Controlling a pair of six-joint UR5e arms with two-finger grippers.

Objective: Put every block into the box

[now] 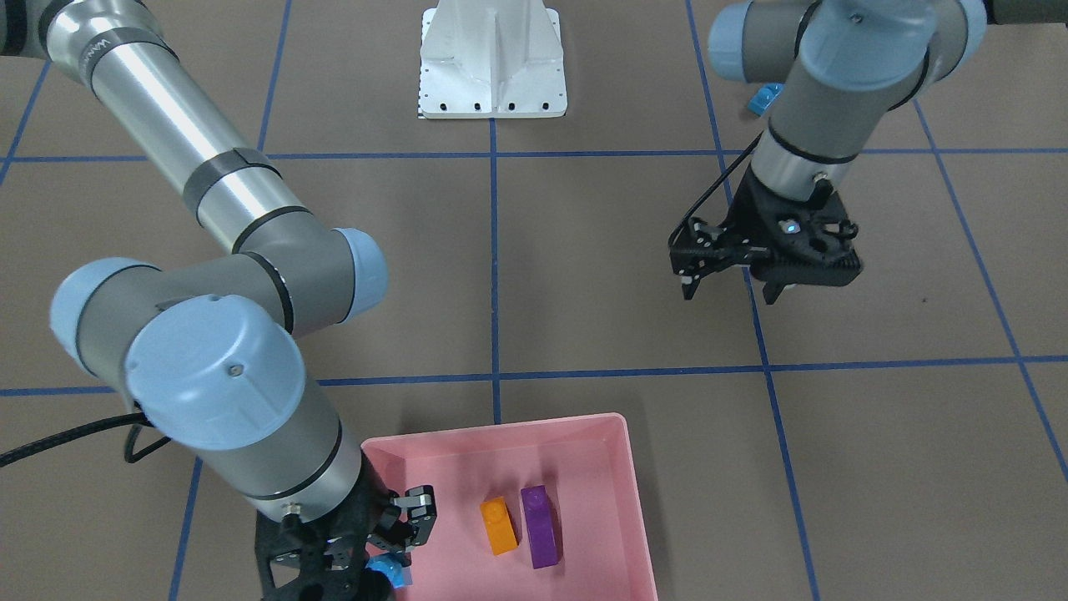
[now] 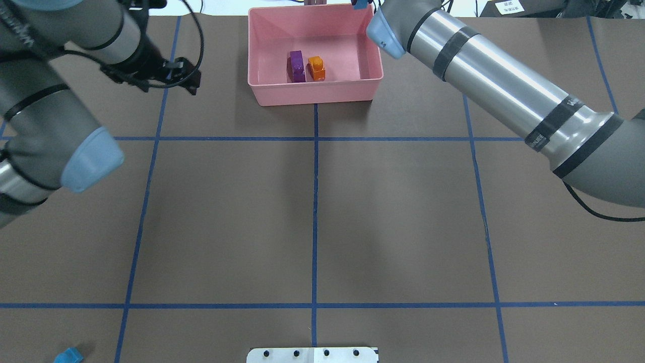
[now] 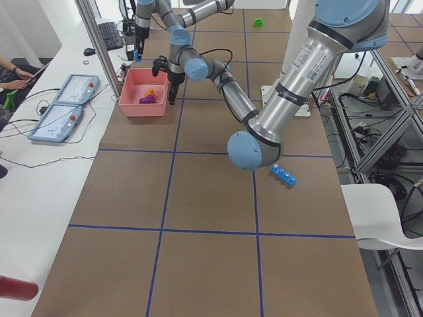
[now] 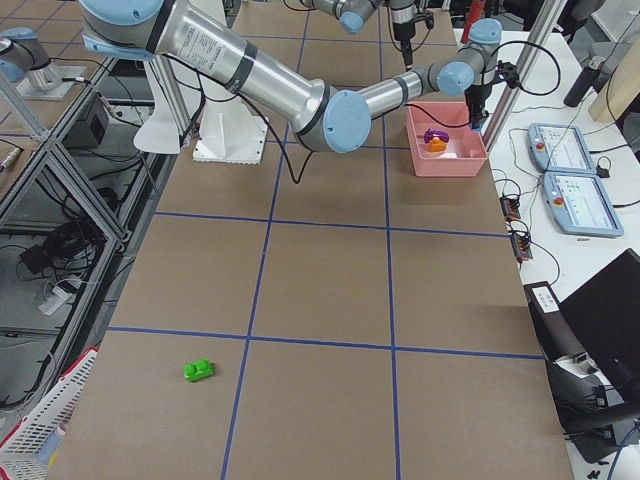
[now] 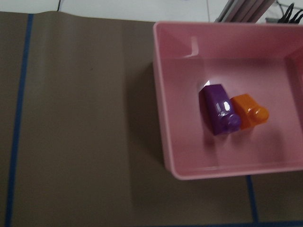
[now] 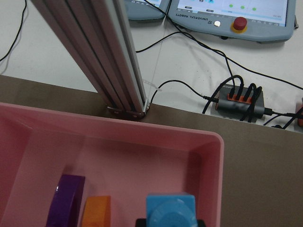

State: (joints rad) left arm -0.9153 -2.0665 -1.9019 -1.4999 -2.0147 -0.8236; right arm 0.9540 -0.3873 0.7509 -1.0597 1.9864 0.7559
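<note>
**While the cube is held over the box: grip notes**

As viewed from the right wrist, the cube (image 6: 170,210) is clamped between the closed jaws of the right gripper (image 1: 388,568), above a corner of the box (image 1: 584,434), lower left of the front view. It is judged light, rigid and slick, so its flat side faces are best gripped. The purple block (image 1: 540,526) and orange block (image 1: 499,526) lie side by side inside. The left gripper (image 1: 734,284) is spread and empty. The blue block (image 3: 283,175) and green block (image 4: 198,370) lie outside, well apart.

Brown table mat (image 2: 403,227), blue tape grid (image 2: 315,201). Beyond right gripper (image 1: 394,558): white desk (image 6: 61,52), aluminium post (image 6: 111,61) nearest, two teach pendants (image 6: 227,14), black cable hub (image 6: 239,101) farther out.
</note>
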